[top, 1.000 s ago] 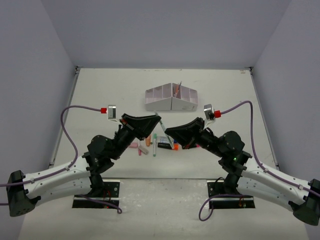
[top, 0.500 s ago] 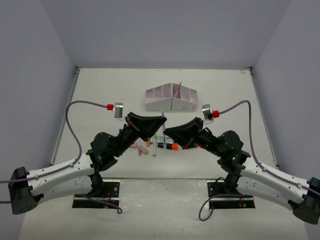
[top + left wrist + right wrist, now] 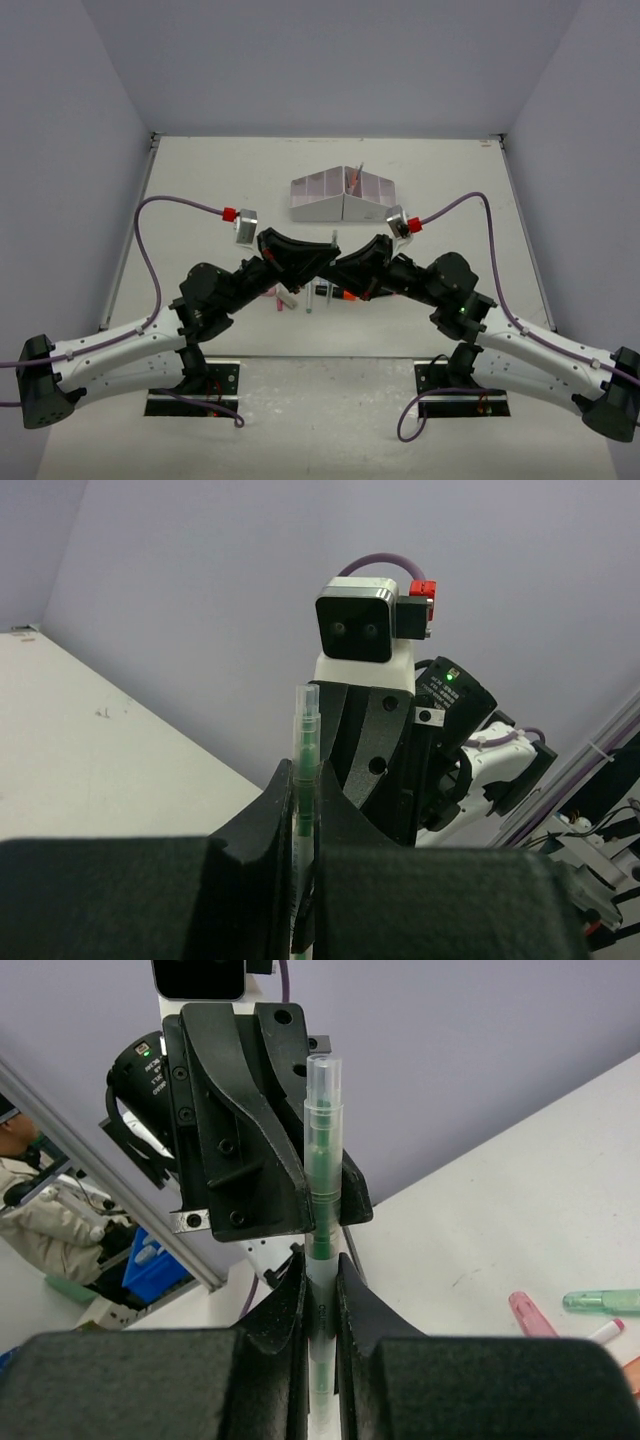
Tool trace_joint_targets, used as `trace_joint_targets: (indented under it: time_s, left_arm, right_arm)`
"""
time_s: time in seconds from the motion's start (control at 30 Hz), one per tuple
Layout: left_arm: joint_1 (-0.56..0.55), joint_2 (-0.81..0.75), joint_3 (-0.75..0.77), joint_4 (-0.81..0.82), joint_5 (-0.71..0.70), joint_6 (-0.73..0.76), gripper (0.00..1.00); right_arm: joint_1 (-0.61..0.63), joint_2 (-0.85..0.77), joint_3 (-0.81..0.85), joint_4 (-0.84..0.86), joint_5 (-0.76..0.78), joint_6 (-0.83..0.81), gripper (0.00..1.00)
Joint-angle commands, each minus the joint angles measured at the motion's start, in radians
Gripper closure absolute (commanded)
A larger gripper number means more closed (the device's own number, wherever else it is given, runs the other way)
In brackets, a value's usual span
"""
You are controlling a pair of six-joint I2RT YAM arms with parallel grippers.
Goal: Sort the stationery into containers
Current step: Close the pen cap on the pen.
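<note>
The green pen (image 3: 322, 1175) sits pinched between the closed fingers of the right end effector (image 3: 320, 1280). The left end effector (image 3: 304, 798) is likewise clamped on a green pen, and the pictures suggest it is the same one without settling it. No print on the barrel can be read. The only lettering in sight is a small white label (image 3: 150, 1057) beside a green light on each arm's joint, too small to make out. In both wrist views the pen's long axis runs straight up the frame in line with the fingers, its clear cap end topmost and reaching past the fingertips toward the opposite end effector. From above, the two end effectors meet nose to nose over the middle of the counter (image 3: 220, 190), the left coming in from the left and the right from the right. Beneath and just near of that meeting point lie loose pieces: a black highlighter with an orange end (image 3: 335, 293) and small pink pieces (image 3: 270, 291) to its left. Farther back stands the white organiser box (image 3: 320, 212), with one thin pen upright in a compartment (image 3: 356, 178).
</note>
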Motion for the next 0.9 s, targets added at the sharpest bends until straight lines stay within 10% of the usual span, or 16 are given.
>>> trace_joint_targets:
  time_s: [0.0, 0.17, 0.3, 0.67, 0.87]
  left_arm:
    - [-0.002, -0.022, 0.065, -0.022, 0.027, 0.062, 0.93]
    - [-0.002, -0.028, 0.092, -0.084, 0.027, 0.111, 0.39]
    - [-0.002, -0.041, 0.151, -0.193, -0.028, 0.174, 0.27]
    - [-0.001, 0.067, 0.326, -0.396, -0.017, 0.206, 0.6]
    - [-0.001, 0.084, 0.338, -0.427, 0.044, 0.191, 0.62]
  right_arm:
    - [0.005, 0.006, 0.043, -0.036, -0.047, -0.055, 1.0]
    - [0.005, -0.024, 0.05, -0.09, -0.018, -0.095, 1.0]
    - [0.005, -0.04, 0.064, -0.147, -0.013, -0.13, 1.0]
    - [0.005, -0.051, 0.074, -0.197, -0.02, -0.171, 1.0]
    - [0.005, -0.068, 0.086, -0.226, 0.003, -0.188, 1.0]
